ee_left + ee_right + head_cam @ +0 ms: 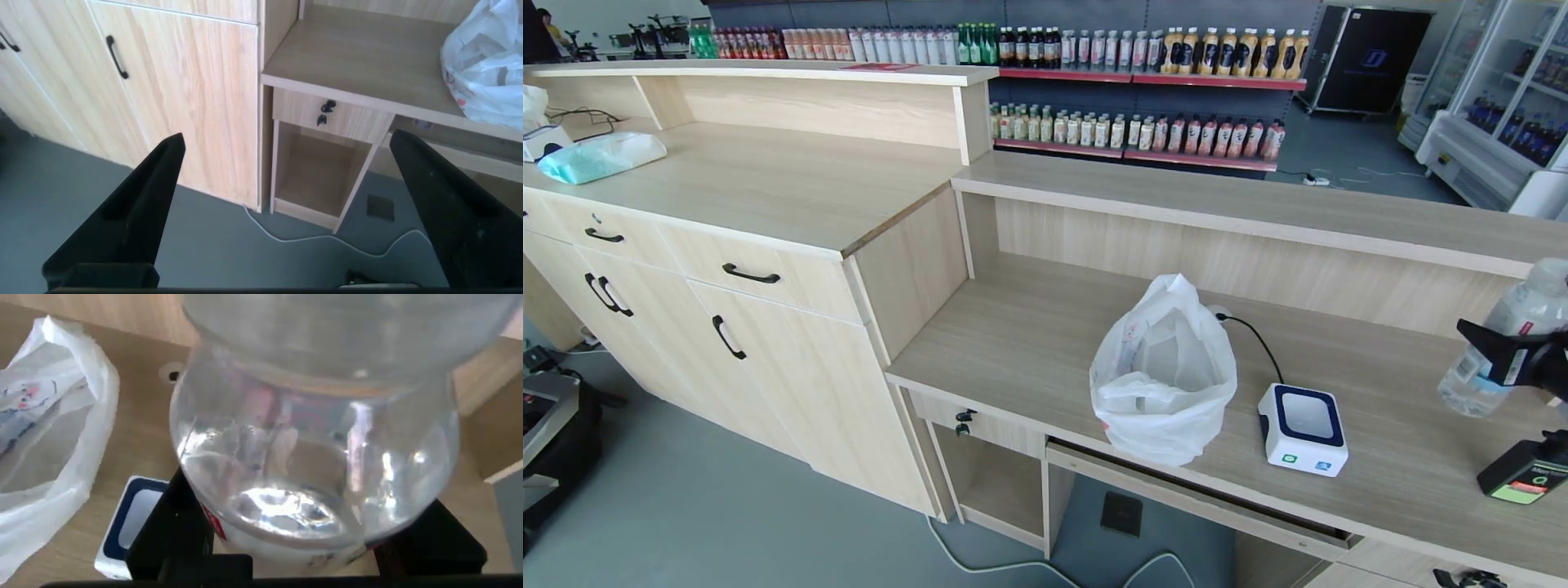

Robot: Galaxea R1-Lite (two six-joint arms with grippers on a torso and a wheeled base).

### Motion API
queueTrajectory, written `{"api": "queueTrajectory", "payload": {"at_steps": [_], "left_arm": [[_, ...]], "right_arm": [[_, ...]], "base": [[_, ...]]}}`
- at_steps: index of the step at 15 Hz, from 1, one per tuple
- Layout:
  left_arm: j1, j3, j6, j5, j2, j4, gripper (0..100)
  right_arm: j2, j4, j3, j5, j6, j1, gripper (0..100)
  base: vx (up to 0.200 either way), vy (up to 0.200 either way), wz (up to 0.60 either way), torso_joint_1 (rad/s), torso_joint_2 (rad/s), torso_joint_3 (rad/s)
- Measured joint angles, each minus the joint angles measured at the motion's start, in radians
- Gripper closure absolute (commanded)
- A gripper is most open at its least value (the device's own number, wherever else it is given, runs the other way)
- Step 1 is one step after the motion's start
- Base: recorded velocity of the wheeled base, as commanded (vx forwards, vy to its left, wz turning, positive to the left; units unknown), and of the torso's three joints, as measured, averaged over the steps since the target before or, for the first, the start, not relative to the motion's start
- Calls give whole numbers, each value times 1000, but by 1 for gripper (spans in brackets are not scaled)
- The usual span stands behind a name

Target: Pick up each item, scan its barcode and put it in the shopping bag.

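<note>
A clear plastic water bottle (1512,338) hangs above the right end of the desk, held tilted in my right gripper (1515,357), which is shut on its lower body. Seen close from the right wrist, the bottle (319,433) hides most of the black fingers (167,531). The white shopping bag (1164,371) stands open on the desk's middle, with the white barcode scanner (1303,427) just right of it. The bag (49,433) and scanner (131,531) lie left of the bottle. My left gripper (286,212) hangs open over the floor, left of the desk, holding nothing.
A black device with a green label (1523,474) lies at the desk's right front. The scanner's cable (1254,339) runs back to the desk wall. A higher counter (768,196) with cabinets stands to the left. Drink shelves (1135,82) line the back.
</note>
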Motion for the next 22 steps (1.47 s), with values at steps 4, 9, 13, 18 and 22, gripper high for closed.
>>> {"api": "queueTrajectory", "payload": {"at_steps": [4, 9, 13, 18, 22], "left_arm": [[1, 0, 0, 0, 0, 0, 0], [1, 0, 0, 0, 0, 0, 0], [1, 0, 0, 0, 0, 0, 0], [1, 0, 0, 0, 0, 0, 0], [1, 0, 0, 0, 0, 0, 0]], "right_arm": [[-88, 36, 53, -448, 21, 117, 100], [-116, -58, 67, -579, -274, 228, 100], [-116, -121, 54, -570, -305, 308, 100], [-47, -152, -13, -542, -261, 362, 100], [113, -153, -75, -453, -105, 370, 100]], "base": [[0, 0, 0, 0, 0, 0], [0, 0, 120, 0, 1, 0], [0, 0, 600, 4, 1, 8], [0, 0, 360, 0, 0, 2], [0, 0, 0, 0, 0, 0]]}}
